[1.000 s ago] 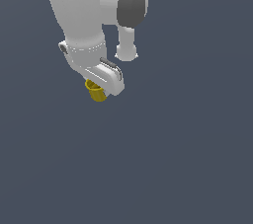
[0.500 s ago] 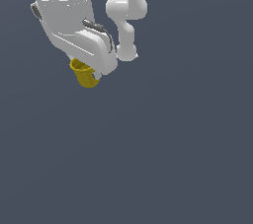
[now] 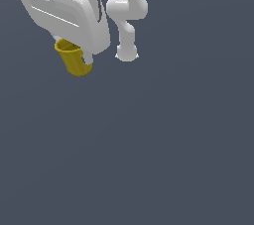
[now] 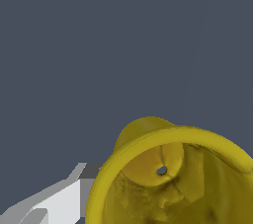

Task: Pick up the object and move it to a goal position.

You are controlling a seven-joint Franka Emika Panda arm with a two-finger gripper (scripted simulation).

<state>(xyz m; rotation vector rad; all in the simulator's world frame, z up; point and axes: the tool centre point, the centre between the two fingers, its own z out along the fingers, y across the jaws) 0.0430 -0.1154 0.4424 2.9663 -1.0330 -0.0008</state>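
Note:
The object, a small mustard-yellow tapered cup [image 3: 74, 61], hangs tilted under the white hand in the upper left of the exterior view, well above the floor. My gripper [image 3: 81, 58] is shut on it, one white finger [image 3: 88, 59] showing against its side while the hand hides the other. In the wrist view the cup [image 4: 148, 134] fills much of the picture, its wide rim and hollow inside facing the camera, with one pale finger [image 4: 59, 202] beside its rim.
The arm's white links and round base [image 3: 126, 50] stand just to the exterior view's right of the hand. A plain dark grey-blue floor [image 3: 158, 159] lies all around.
The hand and the cup have moved up and toward the exterior view's left, and both look larger. The cup has stayed in the gripper throughout.

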